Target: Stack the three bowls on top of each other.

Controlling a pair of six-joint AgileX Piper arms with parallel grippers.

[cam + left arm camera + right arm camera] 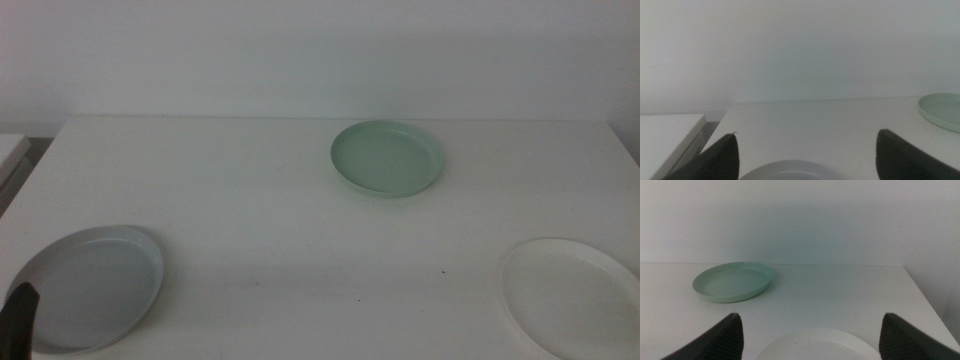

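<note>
middle view: white table (250, 200) carries three separate bowls, none stacked.
mint green bowl (386, 158): toward the far edge, a little right of centre.
pale grey-blue bowl (88, 288): near-left corner.
white bowl (572, 297): near-right corner, partly cut by the frame.
left gripper (18, 320): only a dark tip shows, over the grey-blue bowl's near-left rim.
left wrist view: left gripper (805, 159), jaws spread wide, grey-blue bowl's rim (790, 170) between them, nothing pinched; green bowl (945, 111) well beyond.
right wrist view: right gripper (812, 339), jaws spread wide, white bowl's rim (817, 345) between them, nothing held; green bowl (732, 281) farther off.
</note>
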